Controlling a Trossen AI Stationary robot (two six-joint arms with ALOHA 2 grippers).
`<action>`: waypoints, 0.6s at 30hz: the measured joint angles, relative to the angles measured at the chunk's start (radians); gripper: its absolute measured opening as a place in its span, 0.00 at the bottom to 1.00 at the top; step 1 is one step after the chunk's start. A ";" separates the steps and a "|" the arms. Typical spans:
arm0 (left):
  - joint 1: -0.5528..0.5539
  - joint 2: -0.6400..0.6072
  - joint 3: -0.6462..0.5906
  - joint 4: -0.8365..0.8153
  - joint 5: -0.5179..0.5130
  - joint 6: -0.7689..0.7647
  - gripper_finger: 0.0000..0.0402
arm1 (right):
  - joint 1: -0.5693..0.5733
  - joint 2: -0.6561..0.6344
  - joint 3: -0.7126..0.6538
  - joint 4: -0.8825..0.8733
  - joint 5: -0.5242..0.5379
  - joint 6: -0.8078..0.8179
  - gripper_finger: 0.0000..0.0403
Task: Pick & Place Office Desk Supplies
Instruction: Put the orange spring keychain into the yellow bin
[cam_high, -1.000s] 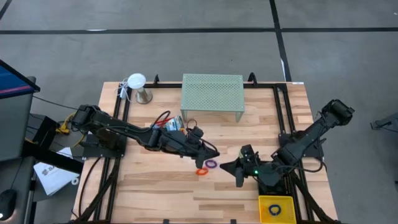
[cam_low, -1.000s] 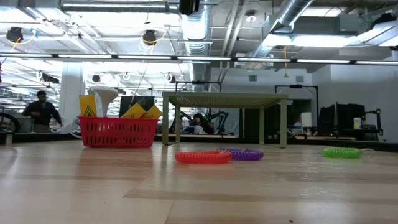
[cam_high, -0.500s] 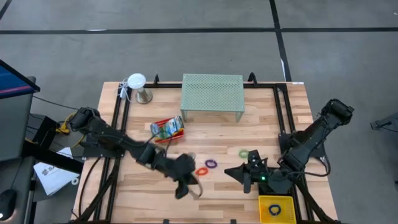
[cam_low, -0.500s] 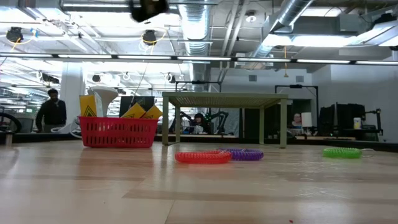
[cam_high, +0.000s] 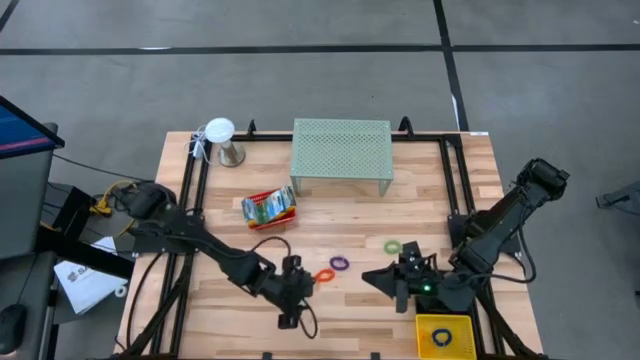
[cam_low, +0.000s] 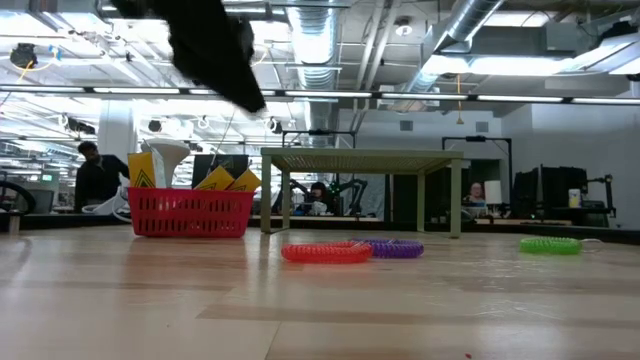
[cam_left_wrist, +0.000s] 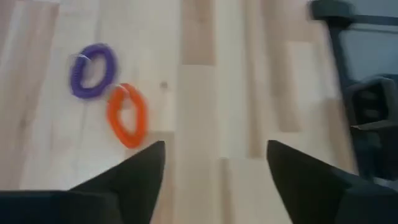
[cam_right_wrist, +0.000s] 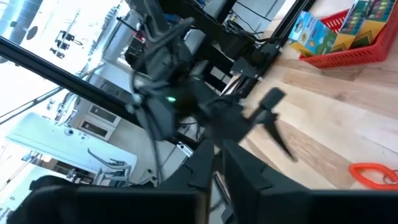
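An orange elastic loop (cam_high: 325, 274), a purple loop (cam_high: 341, 263) and a green loop (cam_high: 392, 246) lie flat on the wooden table. The red tray (cam_high: 270, 208) holds crayon boxes. My left gripper (cam_left_wrist: 214, 163) hangs open over bare wood just near-left of the orange loop (cam_left_wrist: 126, 116) and purple loop (cam_left_wrist: 92, 70), slanting down, nothing between its fingers. My right gripper (cam_right_wrist: 217, 167) is shut and empty, held above the table right of the loops, beside the yellow tray (cam_high: 425, 338).
The mint-green mesh shelf (cam_high: 340, 150) stands at the far middle, with a white lamp-like stand (cam_high: 222, 138) at the far left. A dark ring lies in the yellow tray. A person (cam_low: 100, 180) stands in the room beyond. Bare wood lies along the near edge.
My left arm has swung away from over the red tray toward the table's near edge and come down, rolling its wrist; the tray with its boxes now shows whole. My right gripper has drifted slightly toward the near right. The loops lie unmoved.
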 joint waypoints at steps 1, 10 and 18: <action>0.008 0.015 0.000 0.007 -0.007 0.000 0.70 | 0.002 0.000 0.000 0.001 0.002 0.002 0.13; 0.095 0.165 0.001 0.122 -0.031 -0.006 0.74 | 0.008 0.000 0.000 -0.001 0.004 0.034 0.31; 0.131 0.252 0.001 0.155 -0.052 -0.054 0.69 | 0.008 0.000 0.000 0.003 0.004 0.044 0.36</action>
